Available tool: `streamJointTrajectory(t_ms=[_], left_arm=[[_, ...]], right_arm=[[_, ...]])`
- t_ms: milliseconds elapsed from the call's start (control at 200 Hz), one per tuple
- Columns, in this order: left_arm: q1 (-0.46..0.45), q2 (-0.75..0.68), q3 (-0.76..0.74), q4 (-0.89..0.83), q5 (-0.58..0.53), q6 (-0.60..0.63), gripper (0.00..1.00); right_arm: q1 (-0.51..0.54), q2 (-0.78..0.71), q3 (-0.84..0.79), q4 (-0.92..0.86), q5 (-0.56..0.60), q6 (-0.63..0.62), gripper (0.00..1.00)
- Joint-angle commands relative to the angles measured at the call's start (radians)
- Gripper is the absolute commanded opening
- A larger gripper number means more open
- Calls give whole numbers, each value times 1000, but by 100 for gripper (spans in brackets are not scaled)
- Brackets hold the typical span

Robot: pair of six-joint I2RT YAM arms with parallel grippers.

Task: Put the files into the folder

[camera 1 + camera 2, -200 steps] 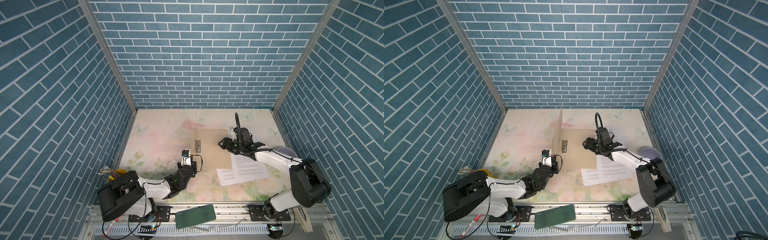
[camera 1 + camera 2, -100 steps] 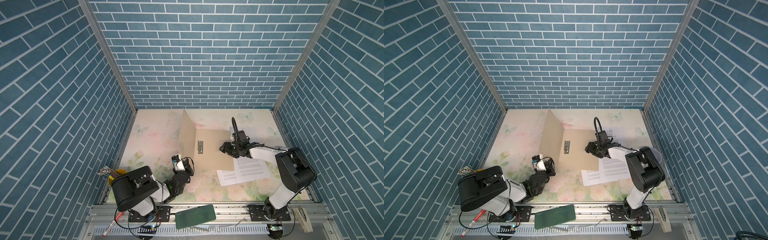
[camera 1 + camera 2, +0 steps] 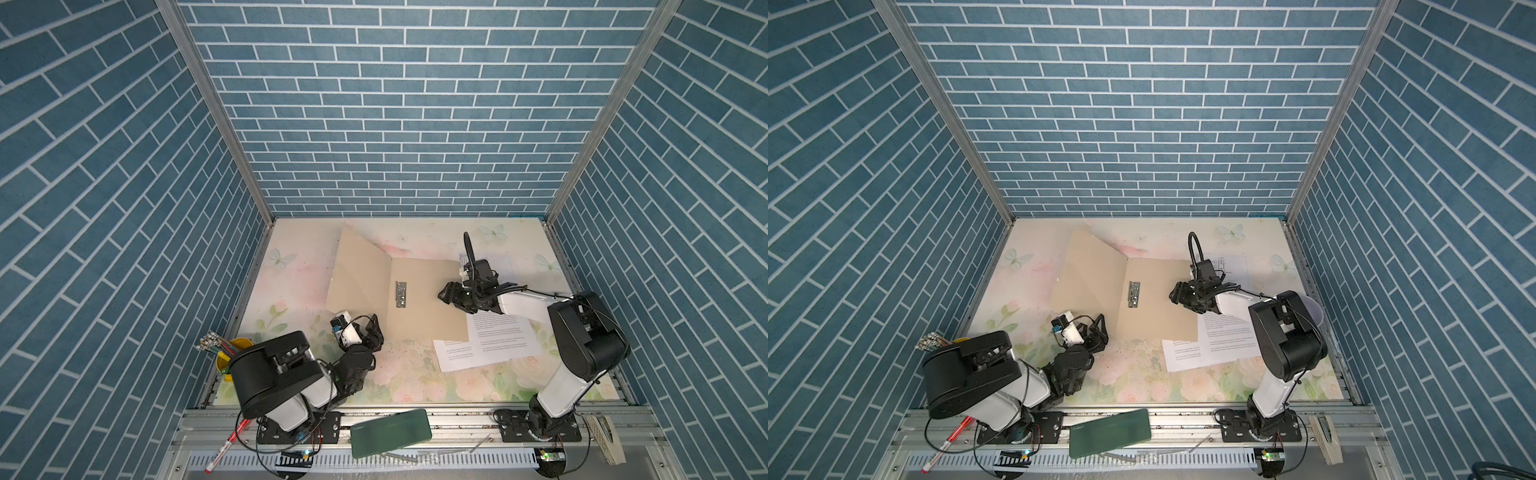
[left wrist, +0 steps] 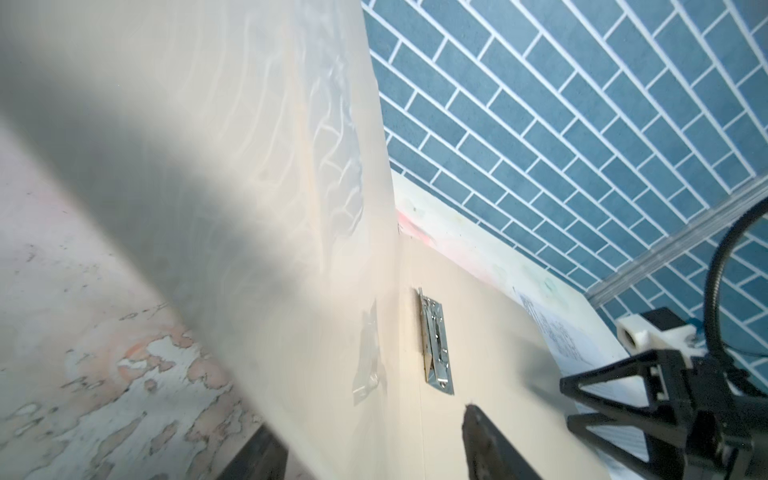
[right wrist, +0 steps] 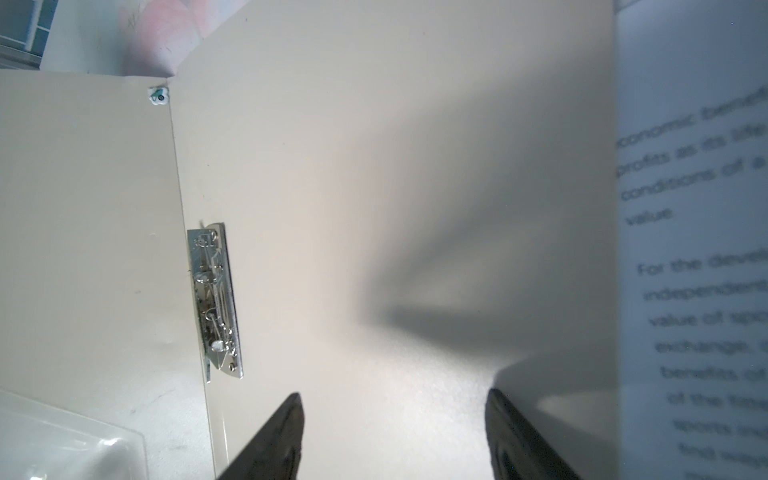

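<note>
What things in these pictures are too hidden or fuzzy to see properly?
Diagram sheet: the right arm covers most of it in both top views.
Text sheets: words too small in both top views, blurred in the right wrist view.
Yellow pencil cup: partly behind the left arm's elbow in both top views.

Close view from the right wrist: blurred black print on a white printed sheet [image 5: 698, 249] gives up only fragments: "profits as its", "value", "For the", "independent", "exchange", "benefits of", "sports". Pale lettering on the dark green case [image 3: 390, 432] is too small to read.
</note>
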Motion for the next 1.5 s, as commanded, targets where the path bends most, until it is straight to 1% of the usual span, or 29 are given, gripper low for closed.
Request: streamJointTrajectory(t_ms=[0,55,110,160,235,315,396,436,496,541,566,601,726,871,941,1001,1056,1217,1307,1322,1427,1452,1497], left_arm=[[2,-127,17,-279,-58,-62,76],[3,-223,51,-478,-73,-94,81],[3,-324,102,-716,-98,-141,89],[3,-398,143,-895,-120,-169,93],[3,-476,151,-994,-137,-170,99],[4,-531,162,-1092,-135,-187,100],[4,-548,215,-1231,-126,-209,100],[4,-545,254,-1345,-134,-268,100],[4,-537,297,-1503,-150,-401,100],[4,-538,311,-1583,-147,-495,100],[4,-540,315,-1622,-139,-528,100],[4,-548,319,-1653,-125,-543,100],[3,-564,337,-1674,-97,-507,100],[4,-503,393,-1600,-94,-344,100],[4,-447,436,-1544,-67,-221,100],[3,-392,483,-1530,-37,-157,100],[3,-345,525,-1525,-10,-116,100],[-2,-256,599,-1438,57,11,100],[-2,-219,626,-1407,85,77,100],[-2,-213,653,-1404,90,87,100],[-3,-176,702,-1371,141,165,100],[-4,-167,714,-1367,156,180,100],[-3,-148,738,-1360,192,207,100]], right_arm=[[-5,43,4,-89,9,-26,69],[-4,45,12,-100,12,-30,69],[-4,47,13,-105,13,-35,69],[-4,48,15,-106,12,-34,69],[-4,50,16,-102,6,-34,69],[-4,52,26,-103,2,-34,69],[-4,48,34,-104,3,-37,70],[-4,44,37,-102,3,-38,70],[-5,43,43,-105,7,-38,70],[-4,44,51,-116,10,-40,70],[-4,46,56,-123,10,-43,70],[-3,47,61,-129,12,-46,70],[-4,43,63,-128,12,-49,72],[-4,19,69,-119,12,-55,75],[-4,-3,66,-112,16,-65,77],[-4,-30,60,-109,28,-77,79],[-4,-60,56,-115,44,-93,81],[-6,-156,30,-129,108,-152,90],[-13,-214,5,-138,160,-182,98],[-16,-226,-1,-139,169,-188,99],[-38,-274,-28,-144,191,-217,99],[-46,-284,-36,-145,218,-219,99],[-62,-298,-51,-148,230,-219,99]])
